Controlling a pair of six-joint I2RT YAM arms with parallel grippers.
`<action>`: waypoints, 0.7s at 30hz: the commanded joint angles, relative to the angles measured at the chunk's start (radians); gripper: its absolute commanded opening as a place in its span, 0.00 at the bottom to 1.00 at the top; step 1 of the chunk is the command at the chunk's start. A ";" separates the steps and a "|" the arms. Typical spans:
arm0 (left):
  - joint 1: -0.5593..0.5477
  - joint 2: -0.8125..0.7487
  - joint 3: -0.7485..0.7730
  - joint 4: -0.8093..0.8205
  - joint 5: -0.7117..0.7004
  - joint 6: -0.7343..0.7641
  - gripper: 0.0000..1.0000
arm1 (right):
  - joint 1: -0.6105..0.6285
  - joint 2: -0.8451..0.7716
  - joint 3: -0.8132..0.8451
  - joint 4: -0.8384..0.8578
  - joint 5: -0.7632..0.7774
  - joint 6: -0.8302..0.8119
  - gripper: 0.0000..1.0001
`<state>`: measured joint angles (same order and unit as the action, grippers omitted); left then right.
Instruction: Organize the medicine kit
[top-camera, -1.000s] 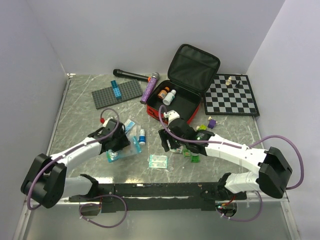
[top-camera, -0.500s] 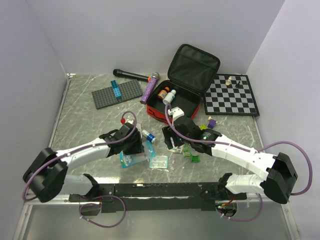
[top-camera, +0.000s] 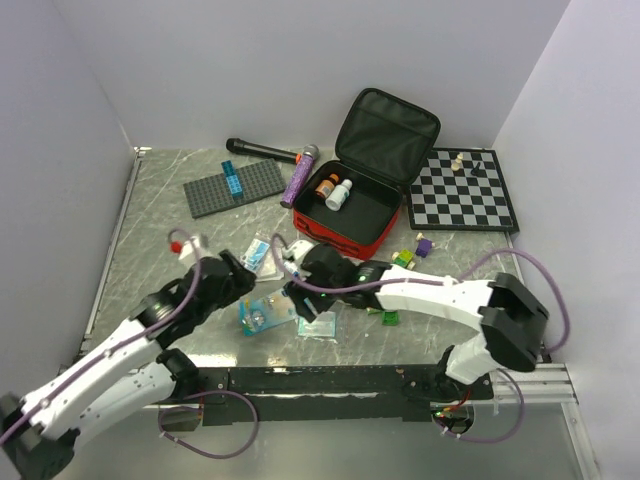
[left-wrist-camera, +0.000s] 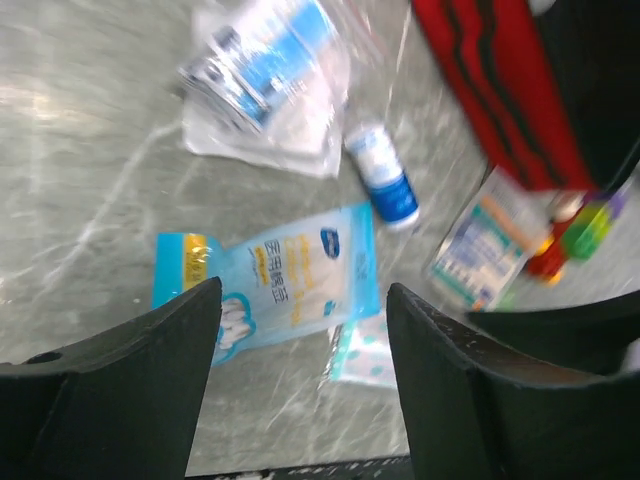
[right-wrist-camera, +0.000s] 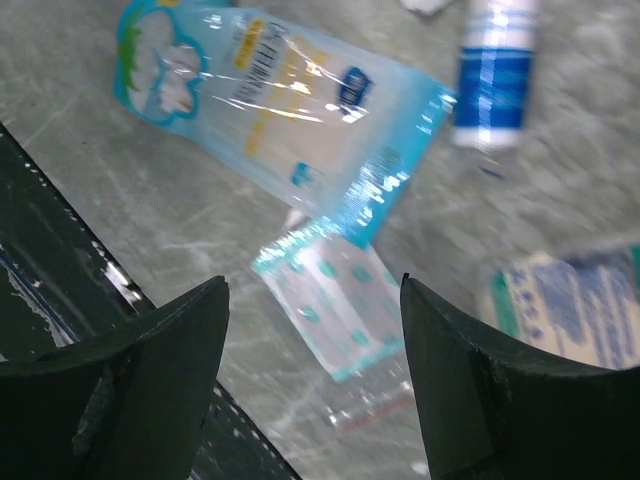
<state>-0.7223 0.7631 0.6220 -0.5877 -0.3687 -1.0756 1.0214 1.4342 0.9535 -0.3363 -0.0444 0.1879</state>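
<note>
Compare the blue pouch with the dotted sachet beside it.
The pouch is larger; the sachet is smaller. The pouch bears yellow print, the sachet teal dots. Both are shiny plastic, lying flat on the table, outside the kit.

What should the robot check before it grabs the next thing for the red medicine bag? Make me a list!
1. Lid of the medicine kit up: ok.
2. Room inside beside the white bottle: ok.
3. The left gripper open and empty: ok.
4. The right gripper open, empty, over the dotted packet: ok.
5. Dotted packet free of the cotton-swab pack corner: cannot tell.
6. Everything packed: not ok; the swab pack and the blue-labelled bottle lie on the table.
</note>
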 joint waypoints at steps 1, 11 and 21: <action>0.007 -0.143 -0.011 -0.159 -0.183 -0.165 0.71 | 0.042 0.103 0.103 0.057 0.003 -0.024 0.76; 0.007 -0.423 -0.047 -0.199 -0.237 -0.202 0.70 | 0.078 0.328 0.248 0.060 0.023 -0.088 0.80; 0.007 -0.357 -0.028 -0.199 -0.230 -0.185 0.69 | 0.115 0.454 0.294 0.019 0.141 -0.134 0.82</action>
<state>-0.7177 0.3779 0.5816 -0.7910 -0.5823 -1.2610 1.1229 1.8549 1.1927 -0.3069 0.0296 0.0822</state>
